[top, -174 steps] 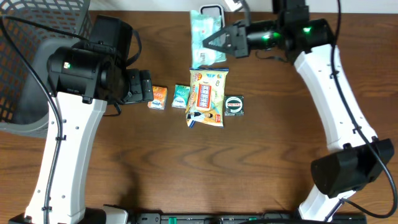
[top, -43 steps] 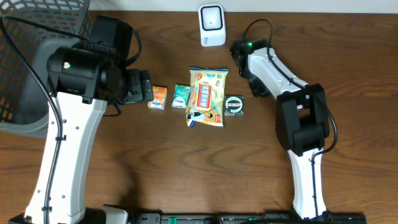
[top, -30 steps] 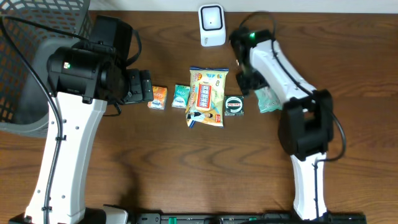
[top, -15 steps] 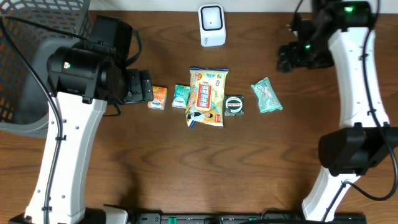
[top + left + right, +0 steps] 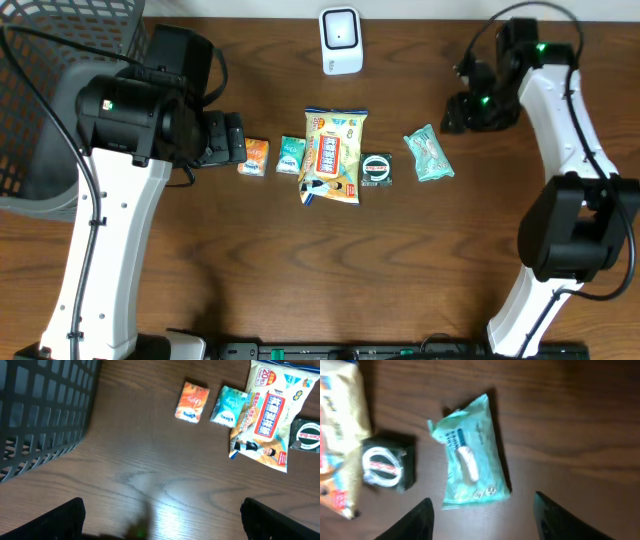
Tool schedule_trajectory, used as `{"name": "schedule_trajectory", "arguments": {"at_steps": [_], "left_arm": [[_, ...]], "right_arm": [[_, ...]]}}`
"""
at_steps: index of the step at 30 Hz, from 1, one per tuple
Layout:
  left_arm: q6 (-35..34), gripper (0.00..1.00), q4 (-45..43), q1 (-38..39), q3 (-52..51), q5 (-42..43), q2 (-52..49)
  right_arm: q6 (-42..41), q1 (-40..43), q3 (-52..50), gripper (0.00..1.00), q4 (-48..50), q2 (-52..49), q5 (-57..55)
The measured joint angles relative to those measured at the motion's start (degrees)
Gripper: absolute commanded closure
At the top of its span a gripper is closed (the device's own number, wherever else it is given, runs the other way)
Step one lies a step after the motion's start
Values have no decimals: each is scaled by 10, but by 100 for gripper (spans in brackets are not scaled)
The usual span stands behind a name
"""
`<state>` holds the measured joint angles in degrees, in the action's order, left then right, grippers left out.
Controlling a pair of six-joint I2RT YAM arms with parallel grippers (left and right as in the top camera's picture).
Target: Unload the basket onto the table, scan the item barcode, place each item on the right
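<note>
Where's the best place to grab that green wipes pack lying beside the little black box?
Come straight down from above and close the jaws across the narrow width of the green wipes pack, near its middle. It lies flat with both long edges clear, apart from the black box.

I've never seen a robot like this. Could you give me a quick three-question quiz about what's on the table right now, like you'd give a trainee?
1. True or false: the green packet is gripped between the right arm's fingers.
2. Which item lies nearest the green packet? A) small black box B) orange pack C) teal pack
3. How many items lie in the row on the table near the white scanner?
Key: 1. False: it lies on the table, with the fingers open above it. 2. A. 3. Five.
</note>
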<state>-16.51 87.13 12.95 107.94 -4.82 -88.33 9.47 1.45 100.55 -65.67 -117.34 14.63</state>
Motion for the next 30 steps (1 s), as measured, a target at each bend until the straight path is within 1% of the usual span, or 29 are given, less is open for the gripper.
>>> {"name": "schedule_trajectory", "arguments": {"at_steps": [7, 14, 15, 17, 22, 23, 24, 25, 26, 27, 29, 30], "left_arm": [[0, 2, 0, 0, 0, 0, 0], [0, 2, 0, 0, 0, 0, 0], [0, 2, 0, 0, 0, 0, 0], [0, 2, 0, 0, 0, 0, 0], [0, 2, 0, 0, 0, 0, 0], [0, 2, 0, 0, 0, 0, 0], [0, 2, 0, 0, 0, 0, 0], [0, 2, 0, 0, 0, 0, 0], [0, 2, 0, 0, 0, 0, 0], [0, 2, 0, 0, 0, 0, 0], [0, 2, 0, 0, 0, 0, 0], [0, 2, 0, 0, 0, 0, 0]], "right_arm": [[0, -12, -94, 40, 93, -1, 0], [1, -47, -147, 40, 158, -1, -16], [0, -50, -153, 41, 163, -1, -25], [1, -55, -166, 48, 174, -1, -41], [1, -56, -186, 49, 193, -1, -58], [1, -56, -190, 51, 197, -1, -59], [1, -56, -195, 56, 202, -1, -60], [2, -56, -200, 66, 206, -1, -61], [-1, -56, -203, 70, 208, -1, -62], [-2, -56, -206, 81, 210, -1, -62], [-11, -59, -207, 99, 214, 0, -61], [-12, -59, -207, 99, 214, 0, -60]]}}
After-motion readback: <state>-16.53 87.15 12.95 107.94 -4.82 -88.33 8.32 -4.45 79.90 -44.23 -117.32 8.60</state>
